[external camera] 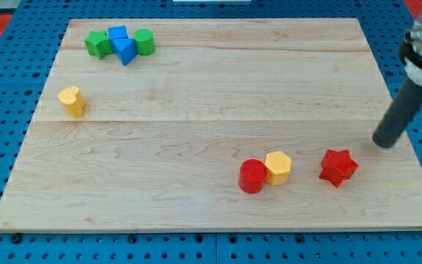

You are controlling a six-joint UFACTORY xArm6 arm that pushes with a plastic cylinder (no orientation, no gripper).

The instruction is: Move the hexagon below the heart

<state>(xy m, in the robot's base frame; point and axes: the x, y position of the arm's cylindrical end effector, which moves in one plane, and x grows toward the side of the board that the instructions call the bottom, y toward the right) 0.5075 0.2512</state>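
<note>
The pale wooden bench (211,95) carries the blocks. The rod's tip (385,141) rests at the view's right edge, above-right of the red star block (338,167); the rod is the arm's end effector. The yellow hexagon block (278,167) touches the red cylinder block (253,176) at bottom centre, well apart from the yellow heart block (72,100) at left.

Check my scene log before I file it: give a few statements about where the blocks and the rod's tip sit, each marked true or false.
1. The yellow hexagon touches the red cylinder. True.
2. The yellow heart sits near the view's right edge. False: it is near the left edge.
3. My tip lies up and right of the red star, apart from it. True.
4. The green and blue blocks cluster at the view's bottom. False: they cluster at top left.
</note>
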